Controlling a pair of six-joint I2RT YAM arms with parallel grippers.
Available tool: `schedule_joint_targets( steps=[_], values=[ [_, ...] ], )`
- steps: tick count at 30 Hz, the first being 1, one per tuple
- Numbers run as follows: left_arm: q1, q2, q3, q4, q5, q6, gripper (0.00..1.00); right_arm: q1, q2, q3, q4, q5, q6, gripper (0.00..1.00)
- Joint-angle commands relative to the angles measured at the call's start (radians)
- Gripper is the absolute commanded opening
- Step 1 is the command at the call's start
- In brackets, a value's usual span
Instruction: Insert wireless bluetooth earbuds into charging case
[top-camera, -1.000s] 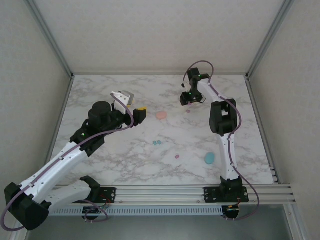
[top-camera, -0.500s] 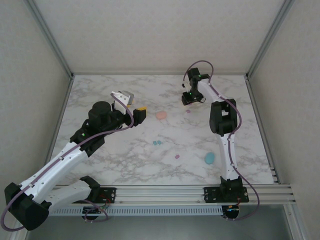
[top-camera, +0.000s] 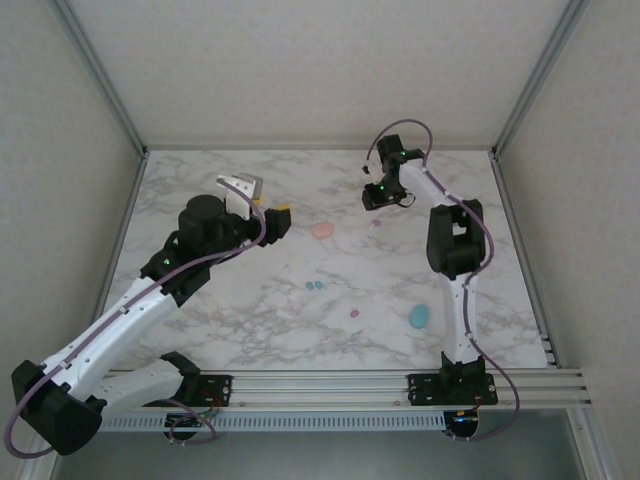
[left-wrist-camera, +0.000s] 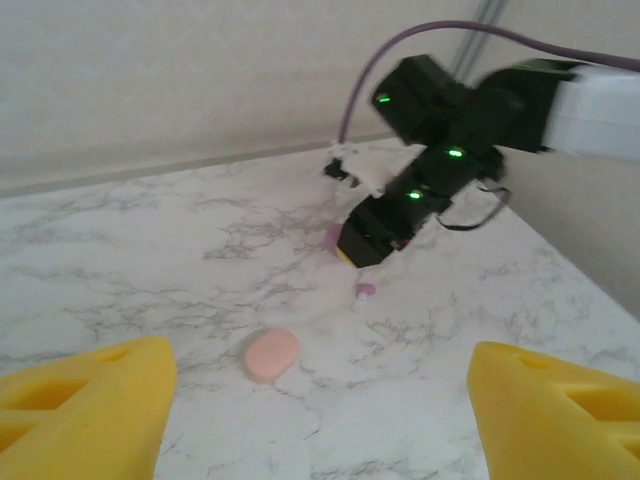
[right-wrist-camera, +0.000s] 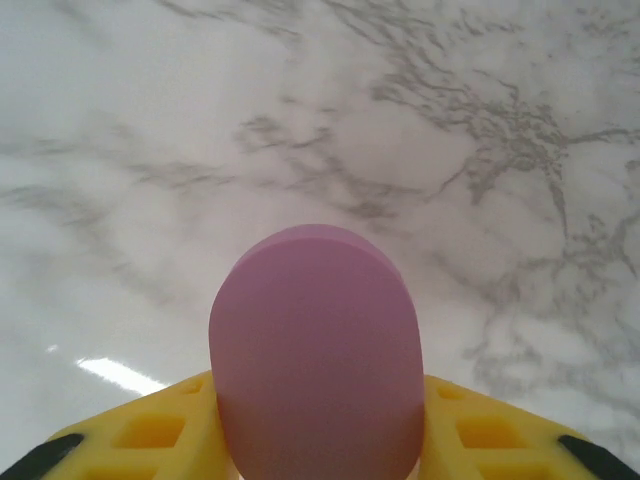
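While your left pincer (top-camera: 272, 222) hangs over the left-middle of the table (top-camera: 260, 320), its yellow fingers (left-wrist-camera: 90, 400) are spread wide with nothing between them. Just to its right the peach case (top-camera: 322, 230) lies flat on the marble (the left wrist view shows it between the two fingers, farther off). Nearer the arm bases, two teal earbuds (top-camera: 314, 285) lie side by side, so close that you cannot tell whether they touch. A pink earbud (top-camera: 354, 313) lies alone a little right of them and nearer to the bases. Farther back, your right pincer (top-camera: 372, 200) is clamped on the purple case (right-wrist-camera: 315, 345), whose rounded end sticks out between its fingers in the right wrist view. Whether that case touches the marble you cannot tell. A purple earbud (top-camera: 377, 222) rests on the table just beside this pincer, to the right of the peach case. The teal case (top-camera: 419, 317) lies farthest right, near the right arm and well apart from the earbuds.
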Motion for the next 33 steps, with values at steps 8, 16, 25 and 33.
schedule_joint_targets(
  steps=[8, 16, 25, 33],
  values=[
    [0.046, 0.116, 0.186, -0.11, 0.117, -0.327, 0.75, 0.171, -0.797, -0.6, 0.505, -0.237, -0.101, 0.33],
    [0.027, 0.196, 0.233, 0.064, 0.39, -0.474, 0.76, 0.299, -1.057, -0.795, 0.564, -0.206, -0.246, 0.33],
    [-0.05, 0.286, 0.329, -0.055, 0.451, -0.384, 0.73, 0.33, -1.074, -0.792, 0.563, -0.206, -0.231, 0.33],
    [-0.088, 0.349, 0.372, -0.083, 0.463, -0.374, 0.65, 0.34, -1.073, -0.807, 0.588, -0.196, -0.223, 0.33]
  ],
)
